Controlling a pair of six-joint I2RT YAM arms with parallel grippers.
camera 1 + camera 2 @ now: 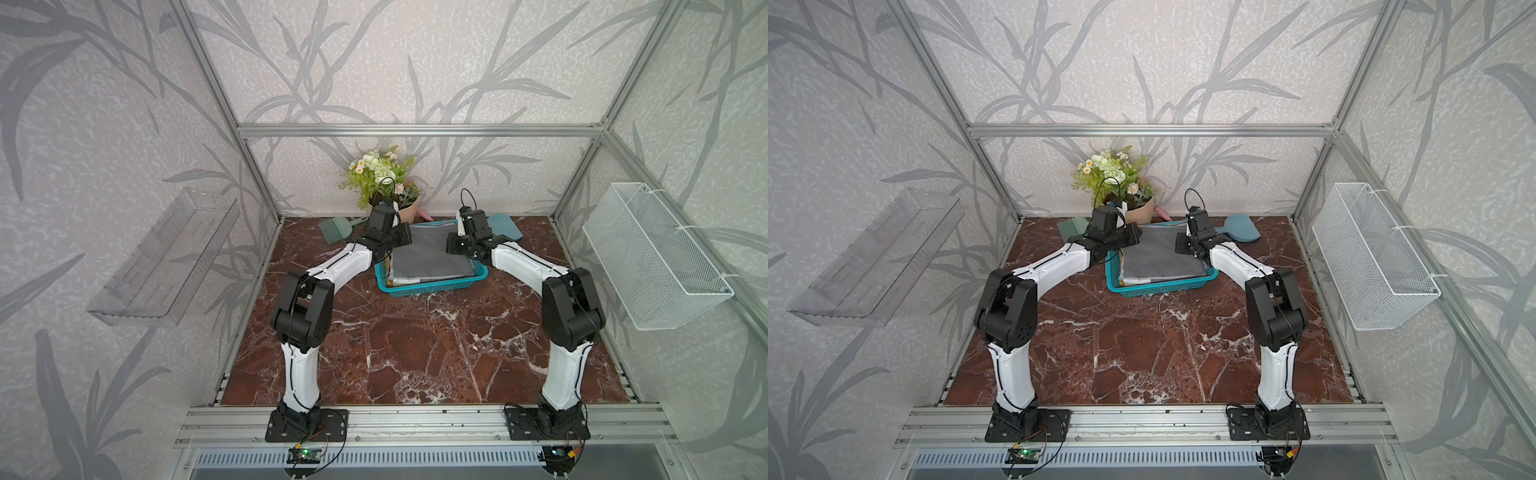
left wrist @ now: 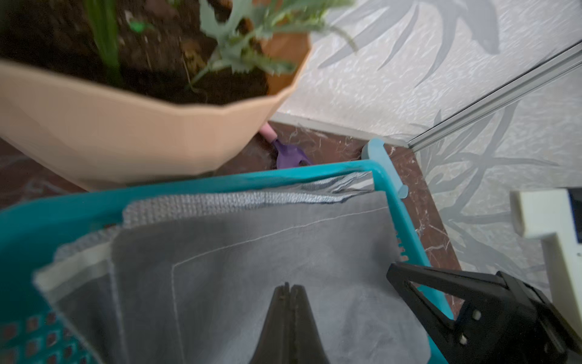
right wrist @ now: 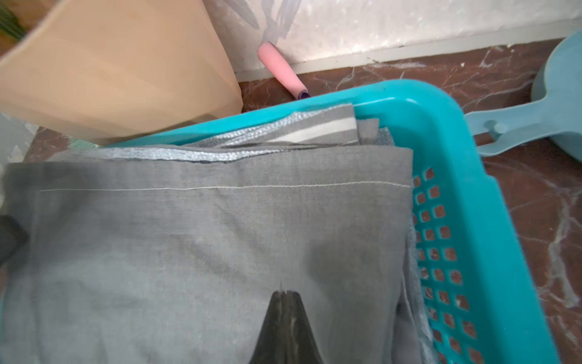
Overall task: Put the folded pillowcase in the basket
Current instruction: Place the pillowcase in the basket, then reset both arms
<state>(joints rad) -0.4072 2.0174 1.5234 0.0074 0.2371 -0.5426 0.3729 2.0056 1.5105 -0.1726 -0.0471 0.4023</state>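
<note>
The turquoise basket stands at the back middle of the marble table. A folded grey pillowcase lies flat inside it, on top of other folded cloths. My left gripper hovers over the pillowcase's left side, jaws pressed together with nothing between them. My right gripper hovers over its right side, also shut and empty. The left wrist view shows the right gripper's tip near the basket's rim.
A beige flower pot stands just behind the basket. A pink-handled purple trowel lies beside the pot. At the back lie a green brush and a blue dustpan. A clear shelf and a white wire basket hang on the side walls.
</note>
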